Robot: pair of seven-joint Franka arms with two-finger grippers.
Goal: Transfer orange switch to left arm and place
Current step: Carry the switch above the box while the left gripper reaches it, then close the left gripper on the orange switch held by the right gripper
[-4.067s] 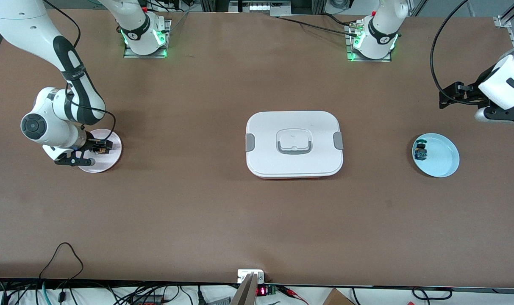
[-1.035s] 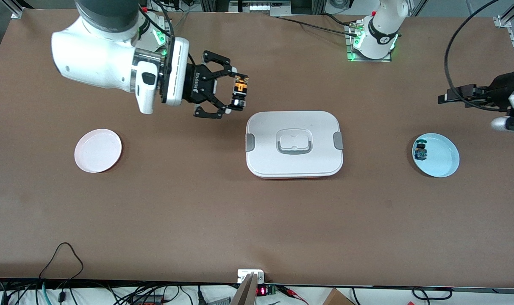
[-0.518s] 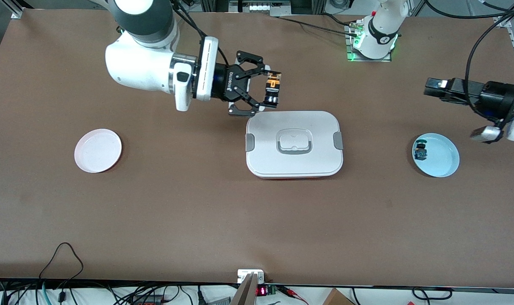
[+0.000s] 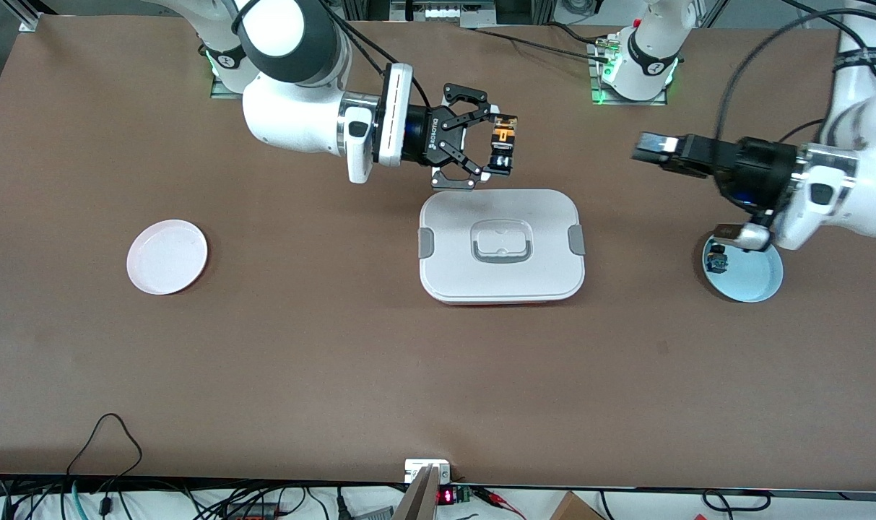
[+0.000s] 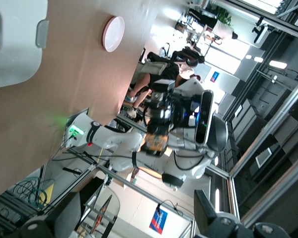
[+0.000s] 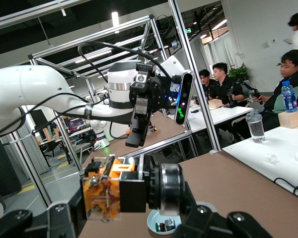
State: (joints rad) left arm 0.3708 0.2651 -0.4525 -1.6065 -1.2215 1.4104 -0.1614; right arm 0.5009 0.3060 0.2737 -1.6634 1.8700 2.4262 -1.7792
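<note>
Carried further toward the table's middle since a moment ago, the small orange-and-black switch with its round black knob point(image 4: 503, 148) now hangs in the air over the bare table just beside the box's edge nearest the robot bases, pinched between the closed fingers of the right gripper point(image 4: 501, 150). In the right wrist view its long axis runs crosswise between the fingers, orange body at one end and knob at the other. From the opposite end the left gripper point(image 4: 651, 148) has swung in, fingers spread wide, pointing at the switch across a gap above the tabletop; the handover depends on closing that gap without dropping toward the large flat white lidded box with grey side clips point(image 4: 502, 245). One switch, one box, one pale pink round plate point(image 4: 167, 256), one light blue round dish point(image 4: 752, 280) holding one small blue-and-black component point(image 4: 716, 261).
</note>
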